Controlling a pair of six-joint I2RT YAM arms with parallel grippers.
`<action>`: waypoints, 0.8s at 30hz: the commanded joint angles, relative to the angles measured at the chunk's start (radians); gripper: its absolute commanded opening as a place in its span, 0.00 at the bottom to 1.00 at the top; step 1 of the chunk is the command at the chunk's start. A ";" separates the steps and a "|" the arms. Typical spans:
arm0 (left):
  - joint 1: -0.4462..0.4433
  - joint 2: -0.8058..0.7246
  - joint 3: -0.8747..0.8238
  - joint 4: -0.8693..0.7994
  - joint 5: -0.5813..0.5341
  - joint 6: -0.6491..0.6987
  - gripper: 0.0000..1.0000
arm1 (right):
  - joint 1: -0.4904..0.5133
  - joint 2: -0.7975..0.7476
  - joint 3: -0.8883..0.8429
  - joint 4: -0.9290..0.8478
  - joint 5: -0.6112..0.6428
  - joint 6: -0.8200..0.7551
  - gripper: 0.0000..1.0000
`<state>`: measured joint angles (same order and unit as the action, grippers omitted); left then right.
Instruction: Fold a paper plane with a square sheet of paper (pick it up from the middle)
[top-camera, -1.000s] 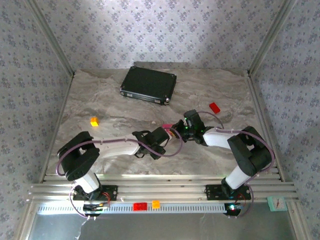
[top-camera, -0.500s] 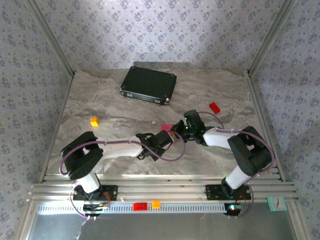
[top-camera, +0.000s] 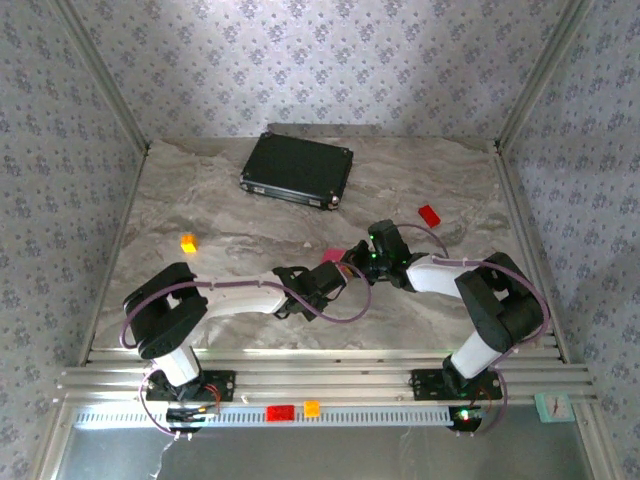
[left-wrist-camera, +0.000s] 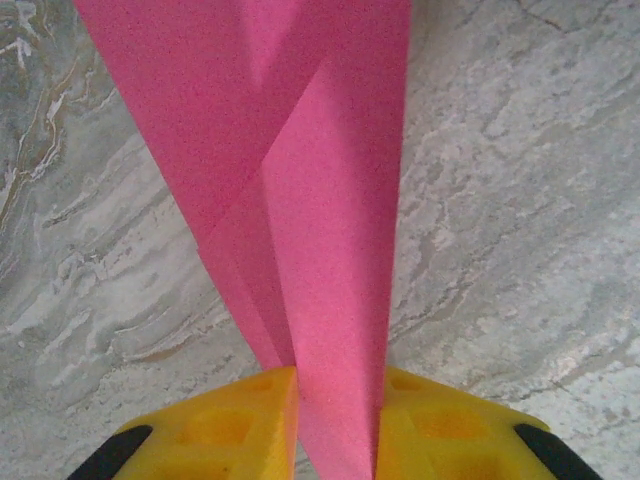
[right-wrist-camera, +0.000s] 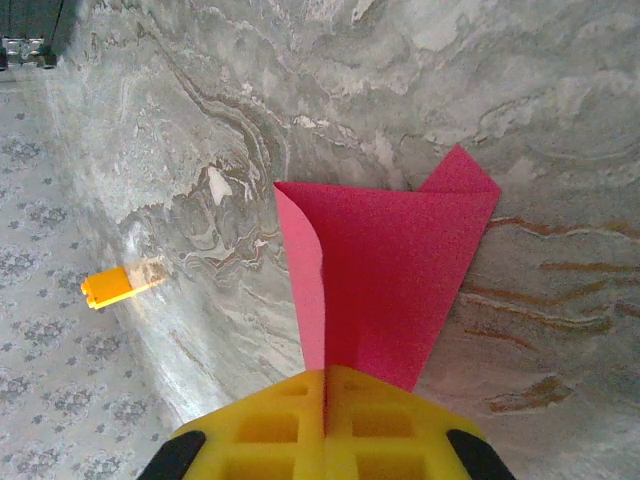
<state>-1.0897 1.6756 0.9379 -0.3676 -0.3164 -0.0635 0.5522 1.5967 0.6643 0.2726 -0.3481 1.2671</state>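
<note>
The paper (top-camera: 333, 255) is folded to a narrow pointed form and sits over the middle of the bench (top-camera: 440, 170), between the two grippers. In the left wrist view the paper (left-wrist-camera: 300, 200) widens away from the camera, with one diagonal fold across it. Its narrow end goes down between the yellow fingers of the left gripper (left-wrist-camera: 335, 385). The paper fills the gap from one finger to the other, but I cannot tell whether this gripper (top-camera: 333, 274) is really pressing it.

In the right wrist view the right gripper (right-wrist-camera: 325, 375) is clenched on the paper (right-wrist-camera: 390, 260). Its two fingers meet in one line and the sheet comes out of this line like a fan, with one corner touching the bench (right-wrist-camera: 520, 110). From above, this gripper (top-camera: 352, 262) is just right of the paper.

The bench is grey with marble veins. A black case (top-camera: 298, 168) lies at the far side, a red block (top-camera: 429, 214) at the right and an orange cube (top-camera: 188, 242) at the left, all well apart from the paper. The walls (top-camera: 330, 60) have a small flower pattern, and metal posts (top-camera: 100, 75) stand in the corners.

Compared with one second ago, the left gripper has moved a little to the right, closer to the paper and to the right gripper. The right arm, case, block and cube are where they were.
</note>
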 joint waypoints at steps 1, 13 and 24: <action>-0.010 0.016 0.018 -0.025 -0.025 0.016 0.27 | -0.006 -0.024 -0.007 -0.023 -0.004 -0.015 0.00; -0.010 0.021 0.016 -0.022 -0.026 0.016 0.17 | -0.007 -0.022 -0.005 -0.025 -0.006 -0.016 0.00; -0.010 0.024 0.008 -0.021 0.004 0.001 0.05 | -0.035 -0.089 -0.001 -0.170 0.012 -0.086 0.27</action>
<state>-1.0943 1.6905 0.9379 -0.3676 -0.3286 -0.0608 0.5392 1.5646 0.6643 0.2100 -0.3481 1.2316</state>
